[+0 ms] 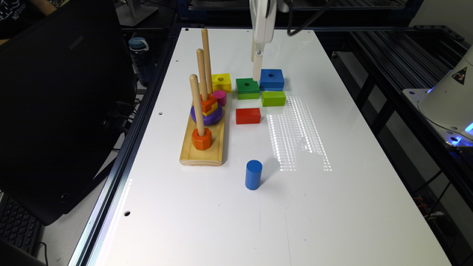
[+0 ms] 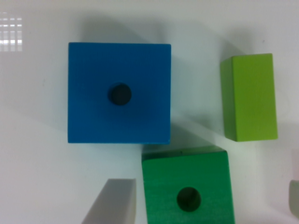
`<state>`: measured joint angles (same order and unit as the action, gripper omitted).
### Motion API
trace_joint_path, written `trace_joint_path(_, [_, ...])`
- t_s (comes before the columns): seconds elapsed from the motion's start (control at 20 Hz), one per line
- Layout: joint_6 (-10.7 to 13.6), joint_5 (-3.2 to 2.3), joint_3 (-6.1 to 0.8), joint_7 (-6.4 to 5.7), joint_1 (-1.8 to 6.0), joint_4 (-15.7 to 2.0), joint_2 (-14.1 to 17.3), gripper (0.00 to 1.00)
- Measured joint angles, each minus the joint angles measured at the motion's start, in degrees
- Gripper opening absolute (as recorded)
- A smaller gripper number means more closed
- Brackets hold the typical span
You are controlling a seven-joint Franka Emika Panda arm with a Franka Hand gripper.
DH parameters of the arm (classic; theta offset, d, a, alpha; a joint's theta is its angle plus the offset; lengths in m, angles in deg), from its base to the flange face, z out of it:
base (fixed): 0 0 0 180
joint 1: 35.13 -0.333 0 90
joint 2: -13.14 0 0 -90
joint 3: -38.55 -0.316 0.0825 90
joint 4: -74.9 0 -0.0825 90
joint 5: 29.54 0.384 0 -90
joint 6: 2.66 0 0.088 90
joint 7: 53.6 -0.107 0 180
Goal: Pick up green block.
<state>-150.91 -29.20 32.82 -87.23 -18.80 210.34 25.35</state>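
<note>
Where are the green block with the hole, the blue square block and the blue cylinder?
green block (image 1: 247, 85): exterior view, on its top face beside the hole.
blue square block (image 2: 93, 70): wrist view, on its top face away from the hole.
blue cylinder (image 1: 253, 177): exterior view, on its upright side.

green block (image 1: 247, 86) just beside holed block (image 1: 272, 78), corners nearly touching.

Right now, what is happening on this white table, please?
A robot arm is working toward picking up the green block. Its end effector hangs low between the green block and the blue block, holding nothing yet. In the wrist view one finger stands beside the green block. A lime-green block, a red block and a blue cylinder lie nearby, and a wooden peg board stands at the exterior view's left.
</note>
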Motion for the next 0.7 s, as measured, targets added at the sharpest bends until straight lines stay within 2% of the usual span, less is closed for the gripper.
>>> trace_joint_path(0.3, [-0.11, -0.1, 0.05, 0.0, 0.0, -0.46, 0.12, 1.0])
trace_joint_path(0.5, [0.07, -0.25, 0.07, 0.0, 0.0, -2.66, 1.4, 1.0])
trace_joint_path(0.7, [0.02, -0.4, 0.08, 0.0, 0.0, -3.61, 2.64, 1.0])
